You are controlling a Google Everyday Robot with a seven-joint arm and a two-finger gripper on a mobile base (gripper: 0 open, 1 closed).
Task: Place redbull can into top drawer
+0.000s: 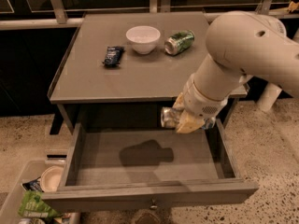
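Redbull can [169,117] is off the table, held lying sideways in mid-air above the right rear of the open top drawer [149,197], just under the tabletop's front edge, shiny round end facing left. Gripper [184,120] is there too, at the end of the fat cream arm, its tan fingers [190,123] closed onto the can body; both ends of the can stick out, the rest is hidden behind the fingers and wrist. The can is not in the drawer yet: it hangs clear of the floor and its shadow [145,154] falls mid-drawer. Risks as I read it: the can is a smooth, slim cylinder, so releasing from this height onto the flat, hard-looking grey bottom probably means a bounce and a roll; the low side walls should contain it, but it could rattle to the front. The wrist sits close to the right drawer wall and the table [140,80] lip, so lowering straight down could clip either one. Grip looks roughly central, though the can could still tilt on the way down. Drawer is wide, shallow, matte grey, with a small knob [152,202] at front centre. On the tabletop, well apart from the action: glossy white bowl [143,39], green can [179,42] on its side, and a dark snack packet [113,56], crinkly-looking.
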